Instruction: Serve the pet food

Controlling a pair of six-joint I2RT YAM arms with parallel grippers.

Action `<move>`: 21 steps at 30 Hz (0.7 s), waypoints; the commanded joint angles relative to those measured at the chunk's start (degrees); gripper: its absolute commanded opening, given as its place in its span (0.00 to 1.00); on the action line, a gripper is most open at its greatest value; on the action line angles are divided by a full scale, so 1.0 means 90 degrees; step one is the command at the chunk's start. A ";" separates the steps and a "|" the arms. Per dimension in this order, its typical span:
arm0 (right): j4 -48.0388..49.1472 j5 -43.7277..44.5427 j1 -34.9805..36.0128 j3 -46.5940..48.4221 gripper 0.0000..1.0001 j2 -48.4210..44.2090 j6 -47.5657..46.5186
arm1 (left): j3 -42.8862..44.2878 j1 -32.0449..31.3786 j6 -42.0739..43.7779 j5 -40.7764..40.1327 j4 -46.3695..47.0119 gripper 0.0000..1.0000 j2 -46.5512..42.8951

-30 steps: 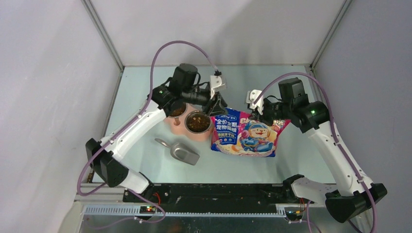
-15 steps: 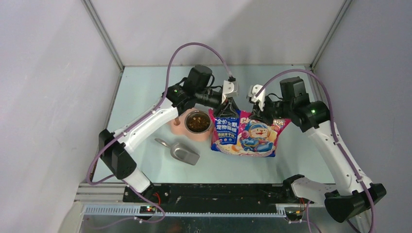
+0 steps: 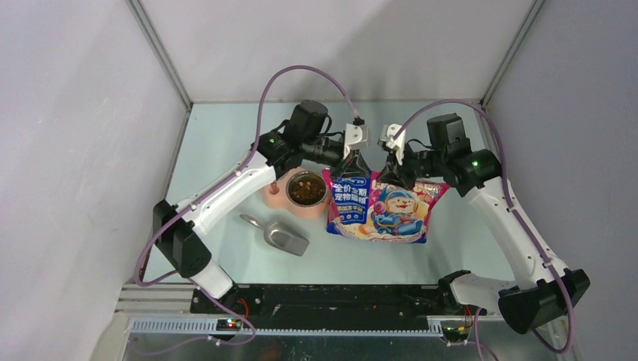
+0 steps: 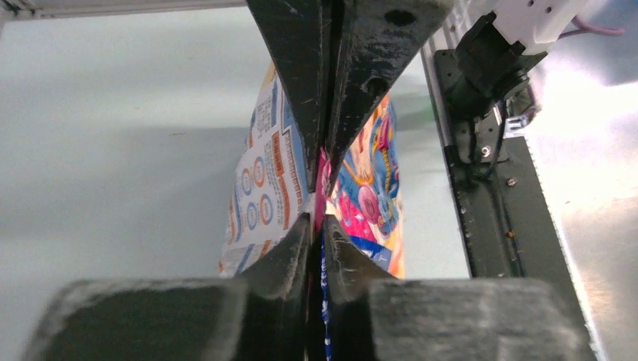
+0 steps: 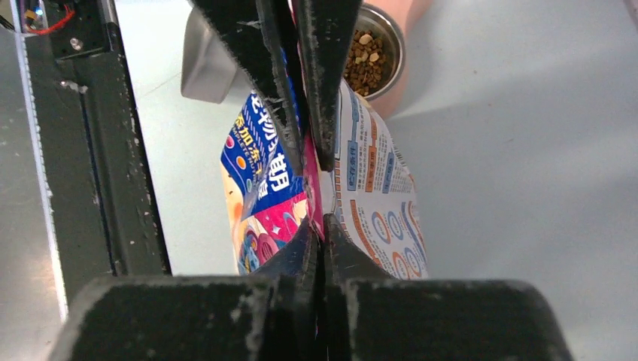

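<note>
The pet food (image 3: 305, 189), dark-brown kibble, fills a steel bowl in the pink feeder (image 3: 274, 191); it also shows in the right wrist view (image 5: 369, 59). The blue-pink cat-food bag (image 3: 380, 212) stands right of the bowl. My left gripper (image 3: 352, 168) is shut on the bag's top edge at its left end; the left wrist view shows the edge (image 4: 265, 192) pinched in it (image 4: 317, 222). My right gripper (image 3: 391, 174) is shut on the same edge just to the right (image 5: 317, 224), with the bag (image 5: 380, 192) hanging below. The two grippers face each other closely.
A grey metal scoop (image 3: 284, 238) lies on the table in front of the feeder, also in the right wrist view (image 5: 205, 69). The feeder's second bowl is hidden under my left arm. The black base rail (image 3: 338, 297) runs along the near edge.
My left gripper moved a little right at the bag's top edge and shut on it. My right gripper slid a little left along that edge toward it.
</note>
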 commanded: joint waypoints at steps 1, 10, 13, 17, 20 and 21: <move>0.0433 -0.0304 0.0024 0.0067 0.00 -0.0005 0.0194 | -0.0126 -0.0012 0.0057 -0.0203 0.0103 0.28 -0.0099; 0.0543 -0.0077 0.0008 0.0068 0.30 -0.0116 0.0334 | -0.0245 -0.0003 0.0273 -0.0353 -0.0026 0.18 -0.0075; 0.0541 -0.0153 -0.0013 0.0066 0.00 -0.0154 0.0274 | -0.0249 -0.0009 0.0313 -0.0374 -0.0046 0.01 -0.0081; 0.0644 -0.0117 0.0005 0.0060 0.08 -0.0181 0.0264 | -0.0222 -0.0002 0.0124 -0.0411 0.0052 0.00 -0.0115; 0.0697 -0.0050 0.0112 0.0060 0.32 -0.0143 0.0202 | -0.0116 0.0002 0.0023 -0.0434 0.0019 0.15 -0.0121; 0.0698 -0.0042 0.0146 0.0061 0.29 -0.0110 0.0190 | -0.0092 0.0005 0.0026 -0.0472 -0.0012 0.21 -0.0129</move>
